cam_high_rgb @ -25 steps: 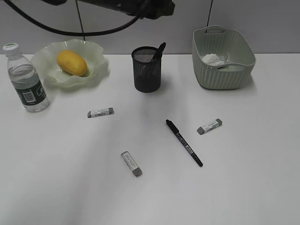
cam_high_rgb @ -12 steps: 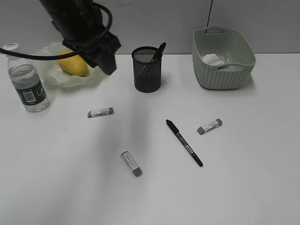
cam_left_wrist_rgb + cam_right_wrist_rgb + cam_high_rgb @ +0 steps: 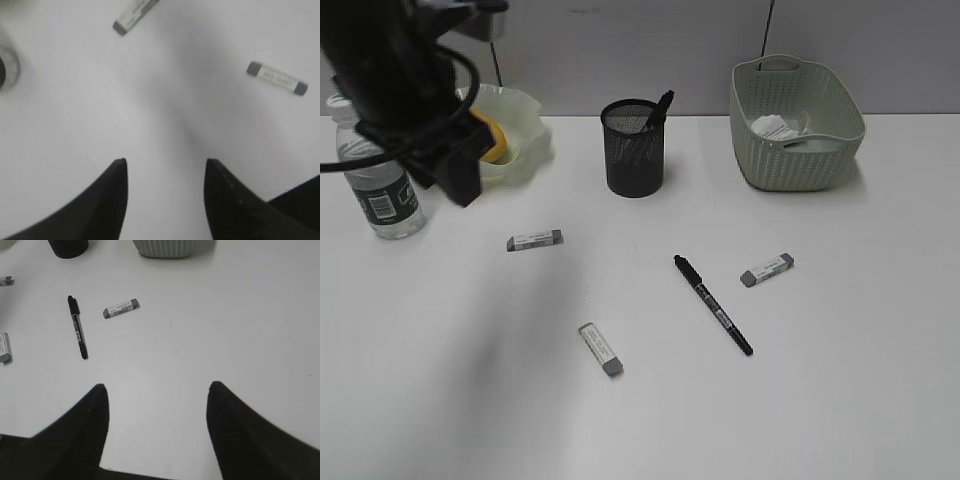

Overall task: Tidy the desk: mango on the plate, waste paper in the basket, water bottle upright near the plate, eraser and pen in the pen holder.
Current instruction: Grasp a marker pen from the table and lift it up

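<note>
Left gripper (image 3: 165,167) is hanging w/ jaws spread and nothing between them, over bare white desk (image 3: 820,400); two grey-tipped white erasers (image 3: 276,78) are lying well ahead of it, untouched. Right gripper (image 3: 156,390) is also gaping empty, w/ black pen (image 3: 77,326) and another eraser far in front. Yellow mango (image 3: 496,140) is sitting in ruffled pale green plate (image 3: 525,125); clear water bottle (image 3: 380,195) is standing upright beside it.

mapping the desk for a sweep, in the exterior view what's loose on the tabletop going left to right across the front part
eraser → eraser → black pen → eraser
</note>
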### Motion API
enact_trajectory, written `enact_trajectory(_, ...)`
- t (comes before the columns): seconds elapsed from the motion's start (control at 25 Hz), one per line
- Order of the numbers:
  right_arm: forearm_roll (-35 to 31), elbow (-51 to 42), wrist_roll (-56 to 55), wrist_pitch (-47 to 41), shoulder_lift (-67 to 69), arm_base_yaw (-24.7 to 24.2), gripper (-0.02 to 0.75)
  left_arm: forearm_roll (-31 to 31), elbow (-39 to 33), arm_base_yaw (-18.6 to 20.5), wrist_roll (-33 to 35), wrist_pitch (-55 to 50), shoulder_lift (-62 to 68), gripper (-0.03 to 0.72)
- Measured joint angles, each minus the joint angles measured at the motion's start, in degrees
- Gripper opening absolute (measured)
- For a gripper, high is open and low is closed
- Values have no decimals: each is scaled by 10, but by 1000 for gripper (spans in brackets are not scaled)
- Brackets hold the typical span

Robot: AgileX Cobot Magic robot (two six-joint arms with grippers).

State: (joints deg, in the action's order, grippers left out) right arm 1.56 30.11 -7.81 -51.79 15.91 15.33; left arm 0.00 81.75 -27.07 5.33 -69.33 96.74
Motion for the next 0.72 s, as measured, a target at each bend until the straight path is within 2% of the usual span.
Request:
enact_trajectory(0.28, 0, 0, 1, 3, 19, 0, 492, 0, -230, 85, -2, 86, -220, 382)
enact_trajectory(0.4, -1, 0, 9, 7, 61, 0, 492, -4, -301, 110, -2, 111, -325, 382)
enact_trajectory(0.72, -3, 36, 53, 49, 238, 0, 492, -19, -439, 115, -2, 136, -645, 381)
